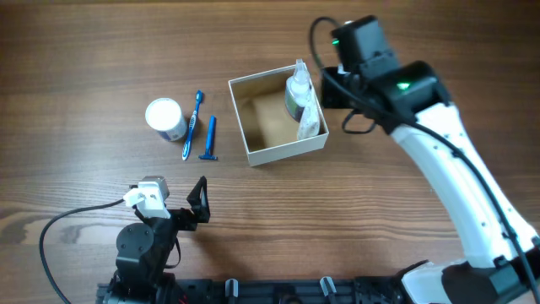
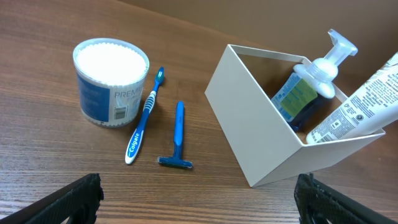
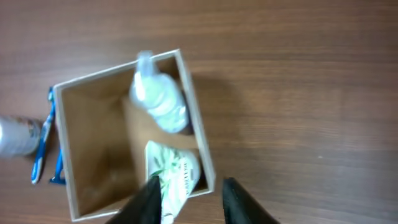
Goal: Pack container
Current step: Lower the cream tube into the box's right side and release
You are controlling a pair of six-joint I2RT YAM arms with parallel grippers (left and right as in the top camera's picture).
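Wooden table (image 1: 84,51), its surface showing on all four sides of the container (image 1: 287,151), which sits centre-right. Inside, along its right wall: one pump bottle (image 1: 297,89), one tube (image 1: 310,122). To its left, across a gap: one razor (image 1: 210,139), one toothbrush (image 1: 193,125), one jar (image 1: 165,118). Left gripper (image 2: 199,196): jaws wide apart, empty. Right gripper (image 3: 189,199): jaws apart over the container's right wall

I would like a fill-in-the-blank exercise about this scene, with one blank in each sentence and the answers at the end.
1. The box holds ____ items: a pump bottle and a tube.
2. The razor lies between the toothbrush and the ____.
3. ____ items lie outside the box.
4. The gripper over the box is the ____ one.

Answers: two; box; three; right
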